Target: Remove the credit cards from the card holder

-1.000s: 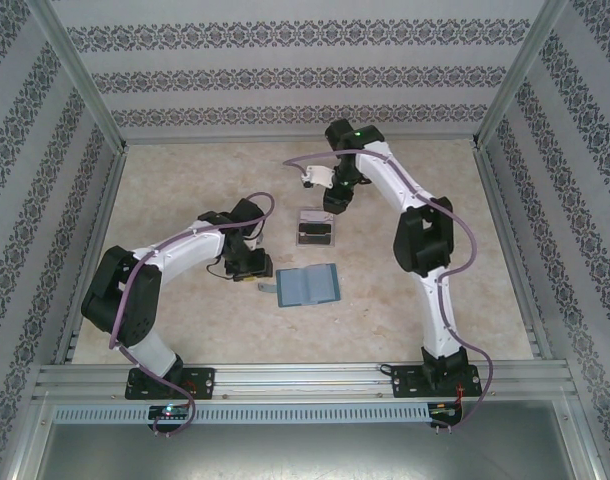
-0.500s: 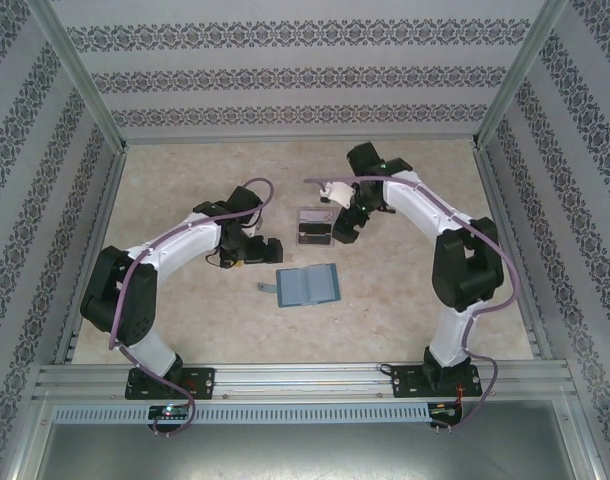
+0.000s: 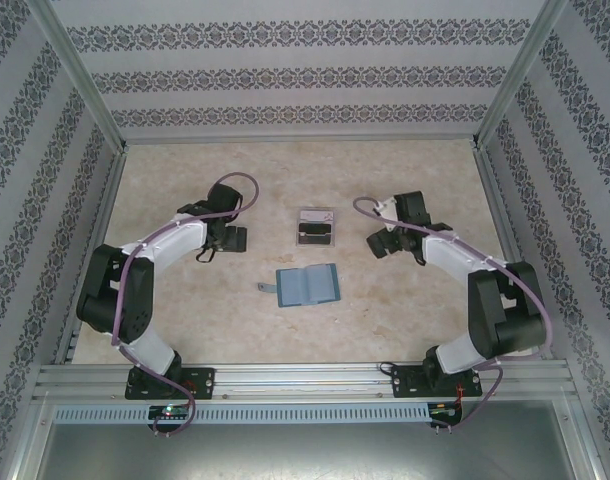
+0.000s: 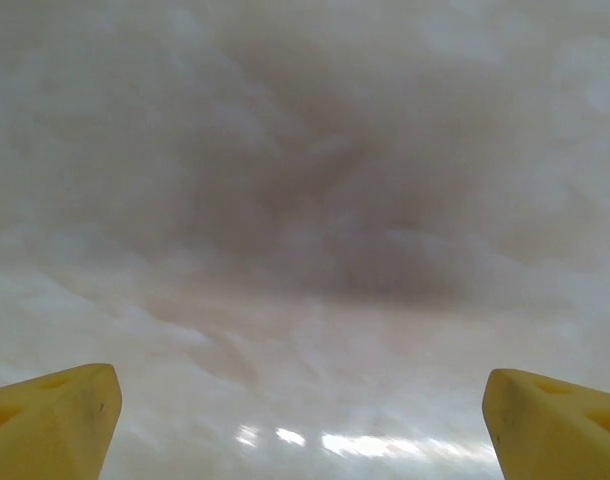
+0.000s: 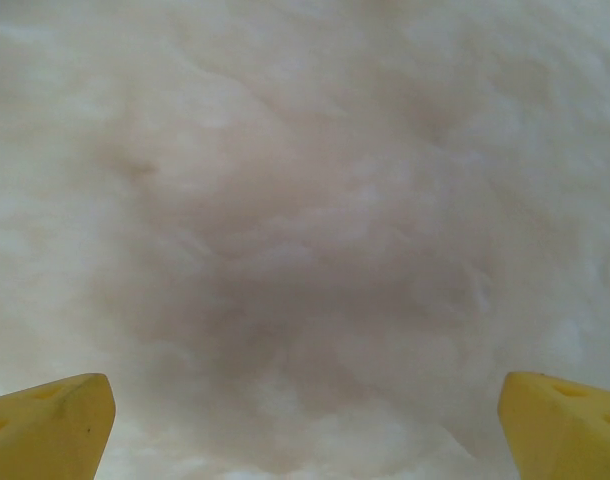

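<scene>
The card holder [image 3: 309, 285], a small teal-blue folding wallet with grey-blue inner pockets, lies spread open and flat on the pale marbled table [image 3: 185, 330]. It sits in the middle of the table, nearer the arm bases than anything else there. A small grey tab [image 3: 266, 288] sticks out from its left edge.

The left arm [image 3: 150, 260] rises from its base to a dark elbow folded out to the left. Its white forearm reaches away and to the right, and the wrist turns down. The left gripper [image 3: 235, 240] hangs low over bare table, beyond the wallet and to its left, apart from it. From the left wrist camera its yellow fingertips [image 4: 55, 420] stand at opposite lower corners, spread wide, with blurred table surface between them and nothing held.

The right arm [image 3: 455, 262] mirrors this, elbow out to the right and forearm angled in to the left. The right gripper [image 3: 377, 243] hangs over bare table to the wallet's far right. Its yellow fingertips [image 5: 565, 425] are likewise spread fully apart and empty.

Farther back, between the two grippers and touching neither, sits a small clear rectangular plastic box [image 3: 334, 228]. In it lie the credit cards [image 3: 314, 236], a dark one nearer and a pale one [image 3: 315, 217] behind it.
</scene>
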Action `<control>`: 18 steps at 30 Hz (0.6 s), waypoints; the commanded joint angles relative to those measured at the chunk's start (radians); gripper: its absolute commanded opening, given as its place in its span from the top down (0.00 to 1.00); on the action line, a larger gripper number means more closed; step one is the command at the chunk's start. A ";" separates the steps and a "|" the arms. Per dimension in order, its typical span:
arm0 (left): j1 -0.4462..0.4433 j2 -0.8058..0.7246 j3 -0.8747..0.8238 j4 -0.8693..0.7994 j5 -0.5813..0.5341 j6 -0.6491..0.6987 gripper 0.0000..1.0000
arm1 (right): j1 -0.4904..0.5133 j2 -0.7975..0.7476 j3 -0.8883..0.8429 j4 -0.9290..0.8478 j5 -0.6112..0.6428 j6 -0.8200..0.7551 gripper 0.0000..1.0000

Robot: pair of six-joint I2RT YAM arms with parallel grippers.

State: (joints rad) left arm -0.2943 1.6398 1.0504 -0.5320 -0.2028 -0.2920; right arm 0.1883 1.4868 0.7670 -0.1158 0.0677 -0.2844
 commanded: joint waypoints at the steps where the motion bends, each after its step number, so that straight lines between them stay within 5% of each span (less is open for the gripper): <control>1: 0.036 -0.041 -0.044 0.136 -0.209 0.112 0.06 | -0.015 -0.046 -0.097 0.293 0.069 0.128 0.02; 7: 0.128 -0.106 -0.173 0.375 -0.189 0.197 0.03 | -0.022 -0.044 -0.184 0.509 0.155 0.168 0.02; 14: 0.172 -0.174 -0.526 1.112 -0.005 0.342 0.00 | -0.039 -0.029 -0.268 0.755 0.201 0.226 0.02; 18: 0.210 -0.121 -0.604 1.309 0.037 0.339 0.00 | -0.099 -0.027 -0.326 0.857 0.169 0.290 0.02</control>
State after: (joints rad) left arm -0.1188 1.4937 0.4698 0.4541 -0.2367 0.0158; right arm 0.1280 1.4628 0.4793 0.5972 0.2279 -0.0715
